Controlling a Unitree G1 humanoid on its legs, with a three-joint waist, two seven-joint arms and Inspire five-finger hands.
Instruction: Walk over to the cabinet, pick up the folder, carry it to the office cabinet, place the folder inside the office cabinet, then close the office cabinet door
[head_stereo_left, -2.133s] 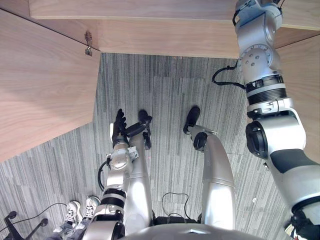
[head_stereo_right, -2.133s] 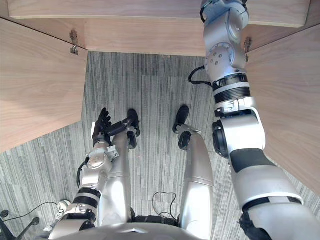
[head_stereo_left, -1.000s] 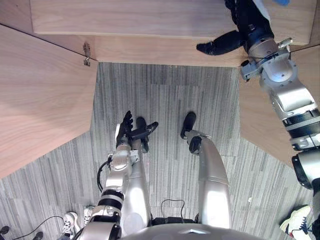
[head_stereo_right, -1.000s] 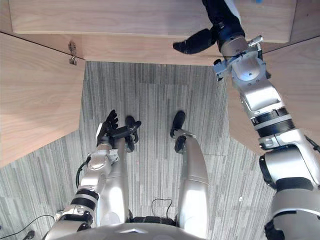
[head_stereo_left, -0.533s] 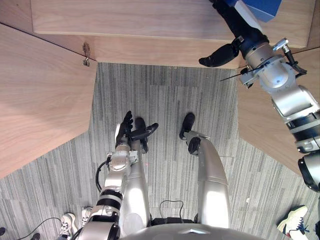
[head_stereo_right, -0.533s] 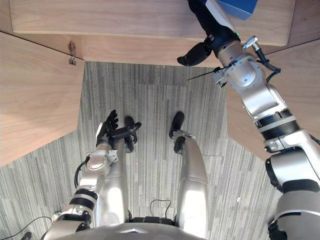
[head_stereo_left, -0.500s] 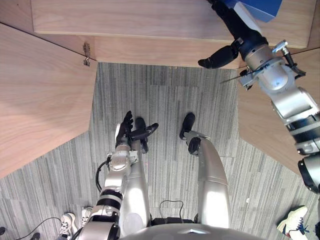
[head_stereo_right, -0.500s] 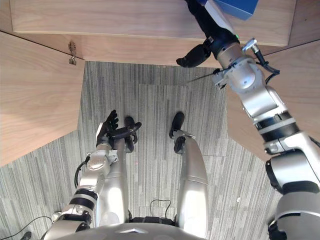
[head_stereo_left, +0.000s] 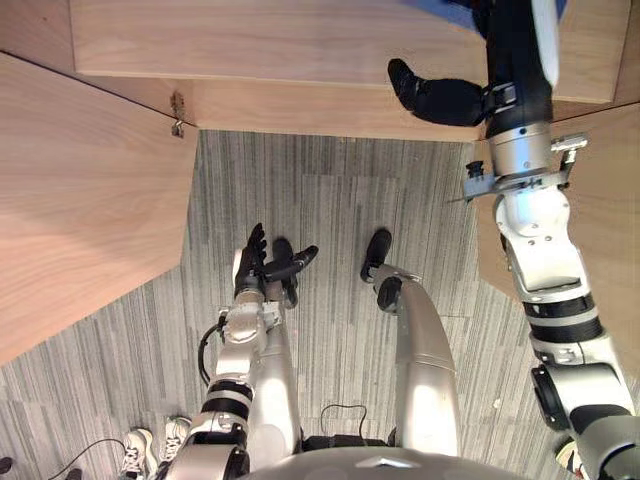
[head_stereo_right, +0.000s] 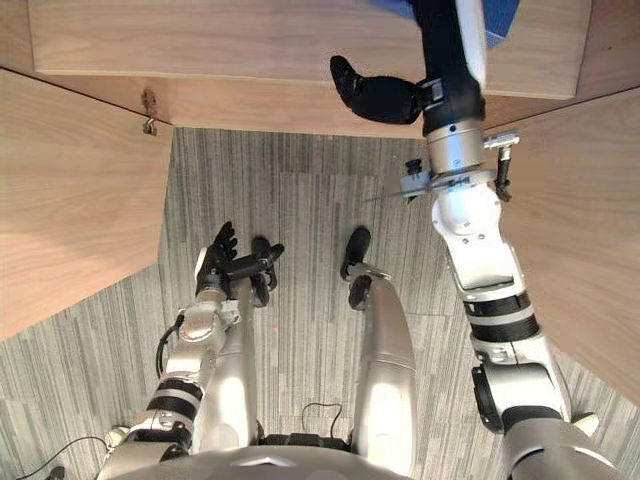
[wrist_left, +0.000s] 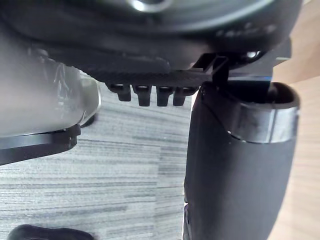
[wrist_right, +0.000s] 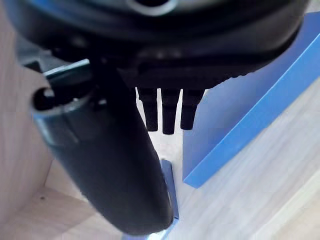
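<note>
The right hand (head_stereo_right: 445, 70) has drawn back and up in the cabinet (head_stereo_left: 280, 40), fingers straight beside the blue folder (wrist_right: 240, 115); left hand (head_stereo_left: 250, 265) hangs relaxed.

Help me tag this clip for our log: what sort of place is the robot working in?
Probably an office: grey striped carpet on the floor, a light wood cabinet with a door swung open, and a blue folder on the cabinet's shelf beside the right hand.
</note>
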